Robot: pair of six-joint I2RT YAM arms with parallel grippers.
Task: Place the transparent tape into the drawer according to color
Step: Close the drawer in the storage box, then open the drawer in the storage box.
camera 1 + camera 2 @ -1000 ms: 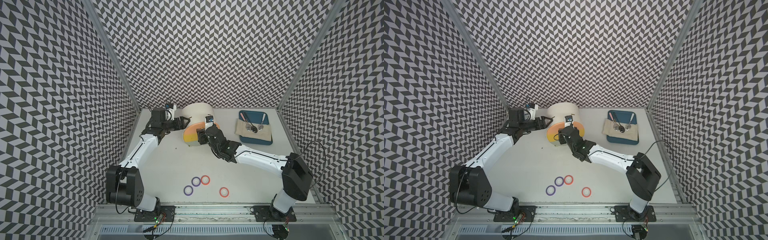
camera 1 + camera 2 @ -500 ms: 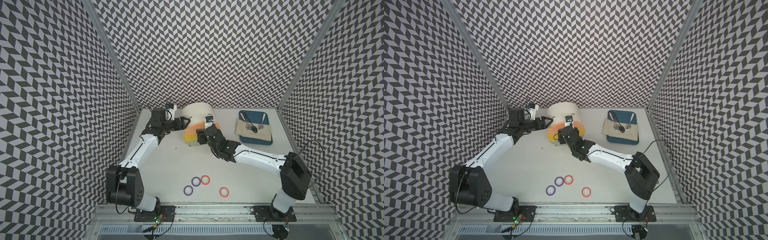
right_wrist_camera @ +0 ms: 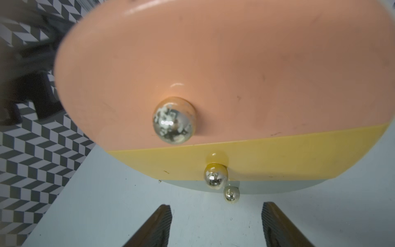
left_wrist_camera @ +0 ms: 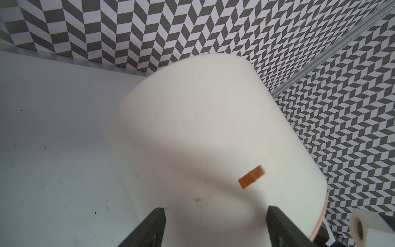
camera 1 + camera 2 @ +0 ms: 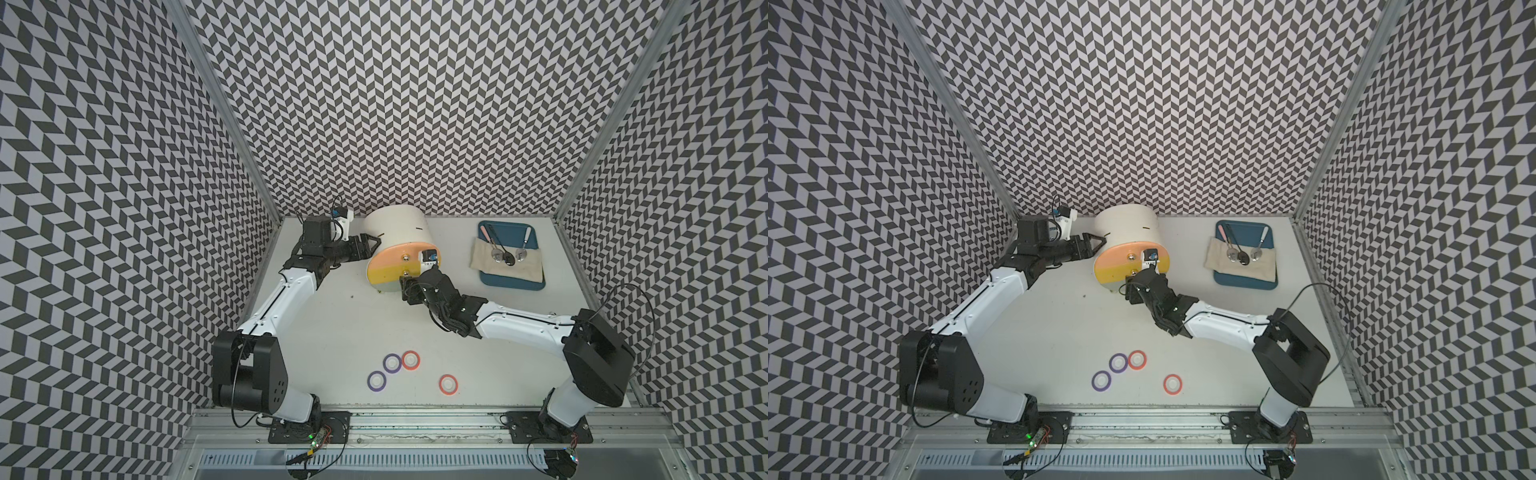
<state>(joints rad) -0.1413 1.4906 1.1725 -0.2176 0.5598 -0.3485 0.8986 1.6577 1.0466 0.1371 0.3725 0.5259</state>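
Near the table's (image 5: 332, 324) back edge, left of centre, stands the white arch-topped cabinet (image 5: 397, 226), drawer fronts facing the front edge. Top to bottom: peach drawer (image 5: 390, 257), yellow drawer (image 5: 384, 275), grey-green drawer (image 5: 384, 287). Fronts look flush w/ each other in both top views.

L side: left gripper (image 5: 371, 243) is right at the cabinet's left flank, up near the arch. Left wrist view shows the left gripper (image 4: 215, 210) w/ jaws spread wide, both tips over the white shell and pinching nothing. A small orange slot shows in the shell just ahead of them.

R side: right gripper (image 5: 405, 286) sits low, just in front of the bottom drawers. In the right wrist view the right gripper (image 3: 217, 206) has jaws spread, bare table between them and nothing held. Ahead of it are three metal knobs: peach knob (image 3: 174, 120), yellow knob (image 3: 215, 176), grey-green knob (image 3: 231, 194), the last nearest the tips but apart from them.

Tape: four rings lie flat near the front edge, approx mid-table, well apart from both grippers. Purple tape rings (image 5: 392, 363) (image 5: 376, 380) sit close together, and one of the red tape rings (image 5: 410, 360) touches the upper purple one. The other red one (image 5: 449, 384) lies alone toward the right.

Back right corner: blue tray (image 5: 513, 283) w/ a cloth (image 5: 530, 268) and spoons (image 5: 508, 258) on it.
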